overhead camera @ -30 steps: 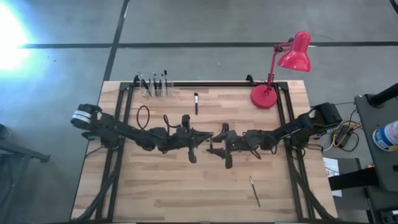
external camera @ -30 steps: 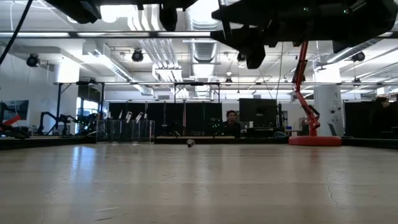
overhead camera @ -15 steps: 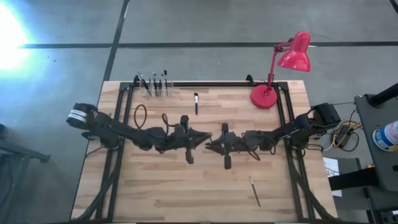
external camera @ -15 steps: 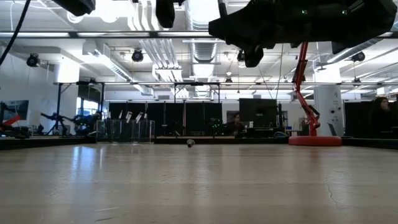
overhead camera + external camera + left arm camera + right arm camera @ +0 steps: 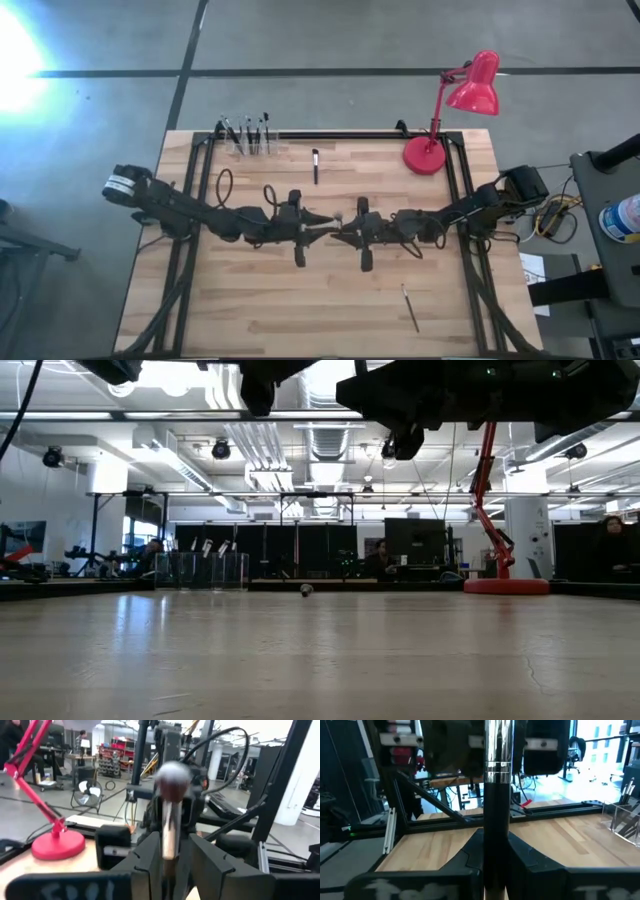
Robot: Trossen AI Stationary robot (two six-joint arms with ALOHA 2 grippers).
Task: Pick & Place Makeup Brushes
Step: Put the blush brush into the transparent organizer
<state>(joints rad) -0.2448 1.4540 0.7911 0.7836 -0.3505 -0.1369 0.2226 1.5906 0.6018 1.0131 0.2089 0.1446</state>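
Brush [image 5: 497, 820] now in right pincer [image 5: 338, 233]

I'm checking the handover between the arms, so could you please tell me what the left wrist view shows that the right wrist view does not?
Only the left wrist view shows the brush's rounded dark bristle head, standing above the left gripper, and the red lamp. Only the right wrist view shows the brush's dark handle clamped in the right gripper, and the clear brush holder at the table's edge. Both show the same makeup brush with its silvery ferrule between the two arms, and the wooden table.
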